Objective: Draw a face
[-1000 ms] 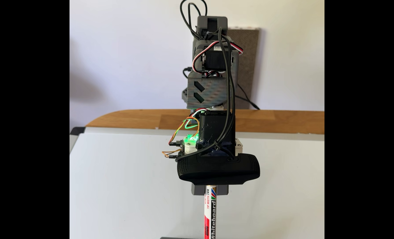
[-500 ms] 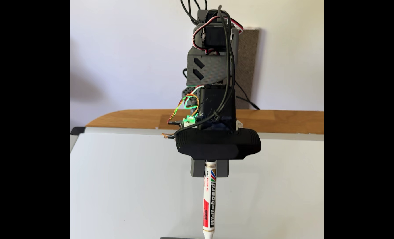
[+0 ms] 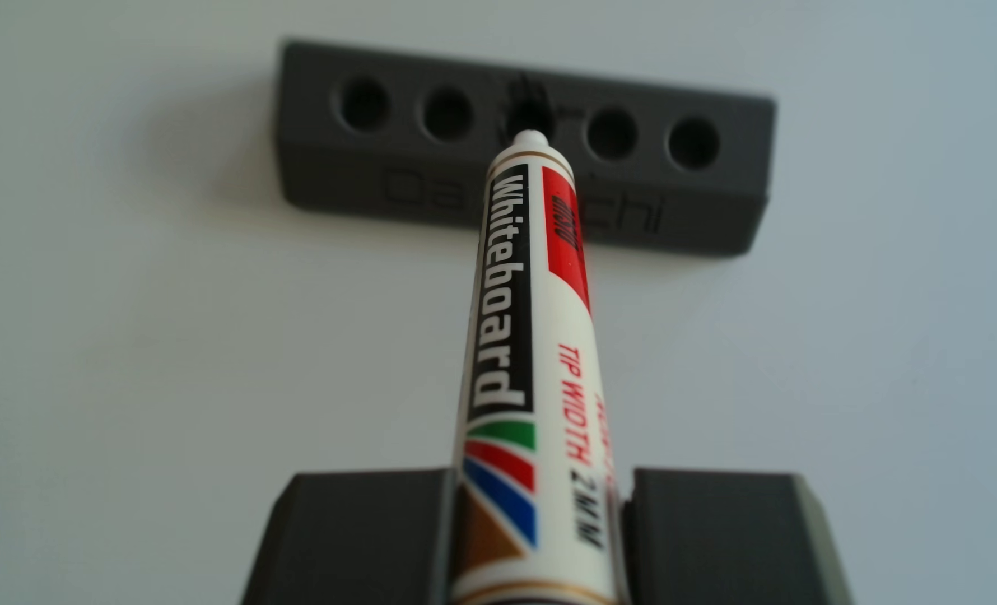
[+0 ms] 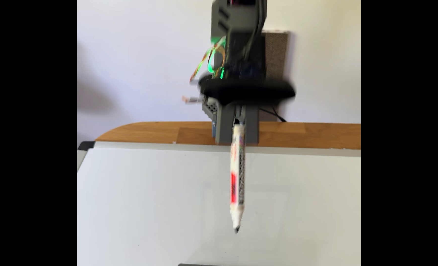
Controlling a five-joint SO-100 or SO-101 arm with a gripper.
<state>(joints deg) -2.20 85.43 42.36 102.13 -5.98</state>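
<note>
A white marker (image 4: 237, 179) labelled "Whiteboard", uncapped with a dark tip, hangs tip-down well above the whiteboard (image 4: 136, 204). My gripper (image 4: 238, 142) is shut on its upper end, between two dark grey fingers (image 3: 362, 541). In the other view the marker (image 3: 519, 326) runs away from the gripper (image 3: 537, 488), its tip in line with the middle hole of a grey holder block (image 3: 717, 192). The whiteboard (image 3: 135, 349) is plain white where it shows, and no face is in view. The fixed view is blurred by motion.
The holder block has several round holes, with ink smears at the middle one, and its top edge peeks in at the bottom of the fixed view (image 4: 197, 264). A wooden tabletop (image 4: 315, 135) lies behind the board. A brown panel (image 4: 276, 64) leans on the wall.
The arm has risen quickly, lifting the marker up and away from the holder at the bottom edge. Its tip, first cut off below the frame, now hangs clear above the board.
</note>
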